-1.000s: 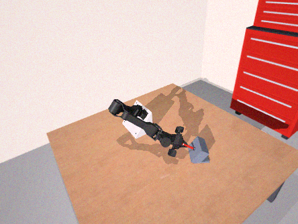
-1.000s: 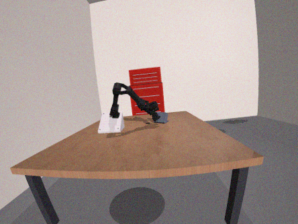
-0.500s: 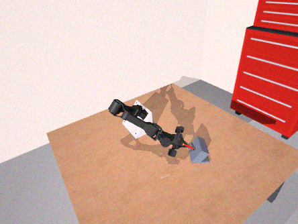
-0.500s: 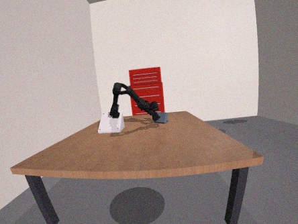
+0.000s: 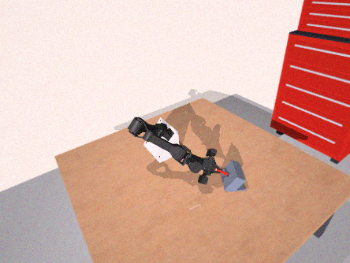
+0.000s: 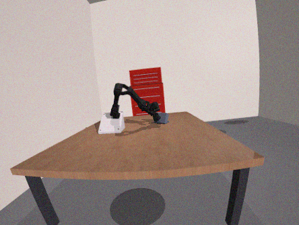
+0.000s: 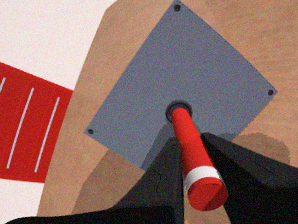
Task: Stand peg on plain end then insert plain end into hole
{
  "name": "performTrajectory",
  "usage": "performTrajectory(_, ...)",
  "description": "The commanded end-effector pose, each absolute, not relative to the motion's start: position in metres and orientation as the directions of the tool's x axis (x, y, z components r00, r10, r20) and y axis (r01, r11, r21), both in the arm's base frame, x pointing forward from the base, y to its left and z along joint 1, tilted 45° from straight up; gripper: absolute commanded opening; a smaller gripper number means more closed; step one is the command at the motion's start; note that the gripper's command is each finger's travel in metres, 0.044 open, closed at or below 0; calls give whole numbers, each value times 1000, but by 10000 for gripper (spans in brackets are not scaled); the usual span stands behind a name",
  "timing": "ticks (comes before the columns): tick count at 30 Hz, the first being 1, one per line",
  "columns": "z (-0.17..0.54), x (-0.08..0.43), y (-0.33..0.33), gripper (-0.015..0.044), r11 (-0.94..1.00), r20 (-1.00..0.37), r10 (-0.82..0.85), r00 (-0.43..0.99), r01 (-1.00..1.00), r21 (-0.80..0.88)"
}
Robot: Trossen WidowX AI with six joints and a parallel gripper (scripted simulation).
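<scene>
The red peg (image 5: 224, 172) (image 7: 186, 127) slants toward the sloped blue-grey panel (image 5: 233, 169) (image 6: 164, 118) (image 7: 165, 65). Its white-banded end is nearest the wrist camera. Its plain end is at the mouth of the dark-rimmed hole (image 7: 169, 111), with the rim showing around it. How far it is inside cannot be told, but much of the peg is outside. My gripper (image 5: 220, 171) (image 6: 157, 118) (image 7: 189, 142) is shut on the peg, with one finger on each side, between the band and the plain end. In the exterior view the peg is hidden.
The panel stands on the wooden table (image 5: 138, 212) (image 6: 141, 151) (image 7: 265, 30), with dark dots at its face corners. The arm's white base (image 5: 158, 151) (image 6: 109, 125) is behind the gripper. A red drawer cabinet (image 5: 311, 87) (image 6: 146, 79) (image 7: 27, 125) stands beyond the table.
</scene>
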State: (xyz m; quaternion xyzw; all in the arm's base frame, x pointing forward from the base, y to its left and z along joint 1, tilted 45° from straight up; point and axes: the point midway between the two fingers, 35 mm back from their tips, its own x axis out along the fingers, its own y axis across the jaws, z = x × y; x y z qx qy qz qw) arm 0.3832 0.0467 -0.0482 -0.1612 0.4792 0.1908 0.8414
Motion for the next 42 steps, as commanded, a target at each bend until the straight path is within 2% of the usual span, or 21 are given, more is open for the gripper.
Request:
performTrajectory(1, -50, 385, 47, 0, 877, -868, 165, 469, -472, -88)
performTrajectory(42, -74, 398, 51, 0, 877, -867, 165, 470, -472, -89)
